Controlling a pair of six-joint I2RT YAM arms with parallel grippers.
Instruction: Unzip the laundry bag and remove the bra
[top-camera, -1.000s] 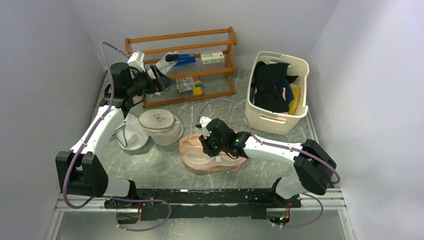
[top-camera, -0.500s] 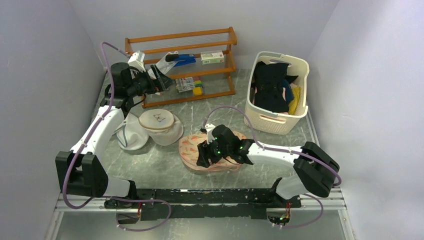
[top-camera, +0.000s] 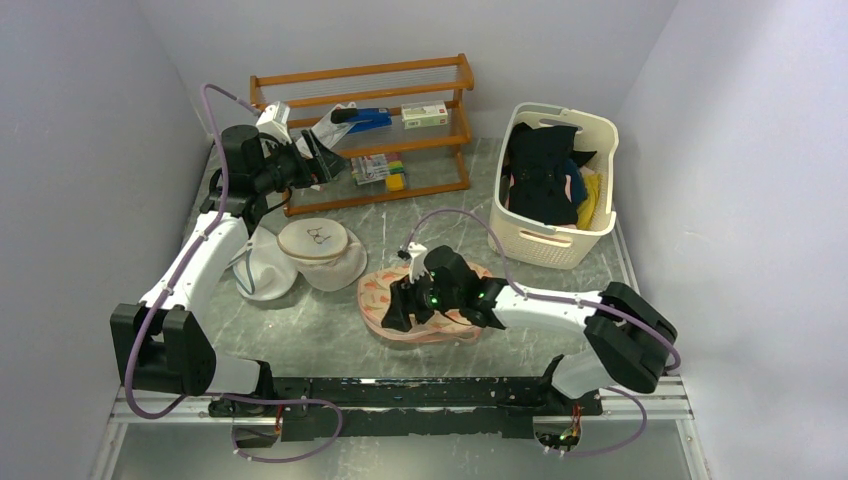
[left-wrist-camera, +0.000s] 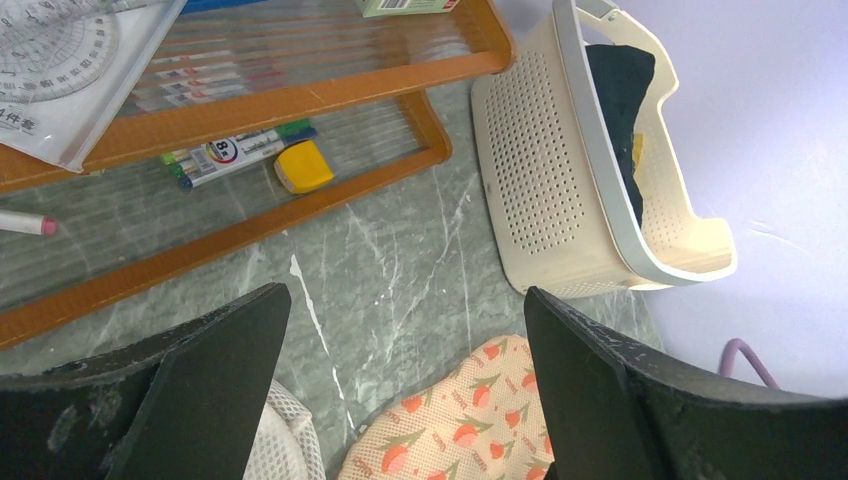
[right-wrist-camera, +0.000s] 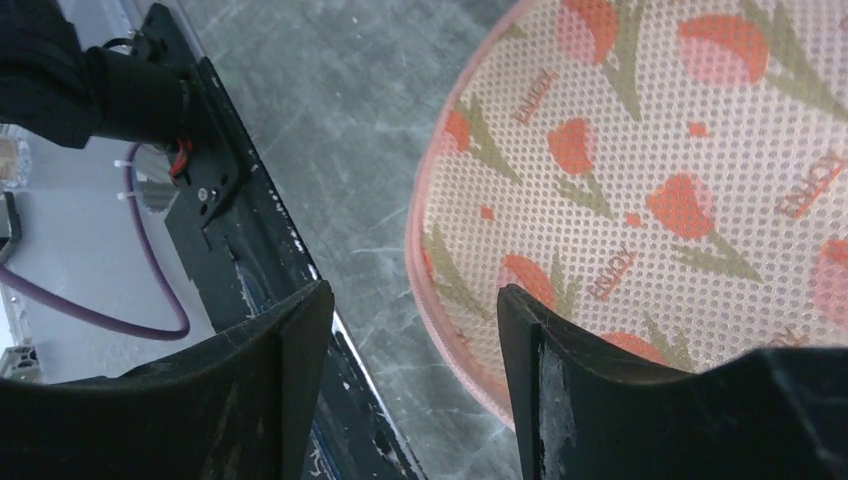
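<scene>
The laundry bag (top-camera: 372, 292), peach-pink mesh with an orange-red leafy print and pink trim, lies flat on the marble table in front of the right arm. My right gripper (top-camera: 394, 318) hovers open over its near-left edge. The right wrist view shows the bag (right-wrist-camera: 650, 170) and its pink rim running between the gripper's (right-wrist-camera: 412, 300) spread fingers, which hold nothing. My left gripper (top-camera: 330, 150) is raised by the wooden shelf, wide open and empty; its wrist view looks down past the gripper (left-wrist-camera: 405, 295) at a corner of the bag (left-wrist-camera: 470, 420). The bra is hidden.
A wooden shelf (top-camera: 365, 130) with stationery stands at the back. A cream basket (top-camera: 545, 240) of dark clothes sits at the back right. Two round white mesh bags (top-camera: 322, 252) (top-camera: 262, 270) lie left of the laundry bag. A black rail (top-camera: 420, 390) runs along the near edge.
My right gripper has opened and slid left and nearer, from the bag's top to its near-left edge. The left arm has not moved.
</scene>
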